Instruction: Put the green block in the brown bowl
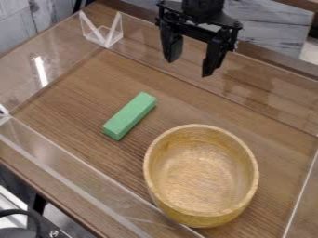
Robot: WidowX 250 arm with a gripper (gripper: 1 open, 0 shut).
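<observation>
The arm ends in a black gripper [195, 53] with two long, dark fingers [209, 58].

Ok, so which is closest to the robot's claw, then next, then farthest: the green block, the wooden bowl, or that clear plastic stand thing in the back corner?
Measured from the gripper, in the camera view:
1. Clear stand, up at the back, to the picture's left of the claw.
2. Green block, lower down and to the left on the table.
3. Brown bowl, down at the front.
</observation>
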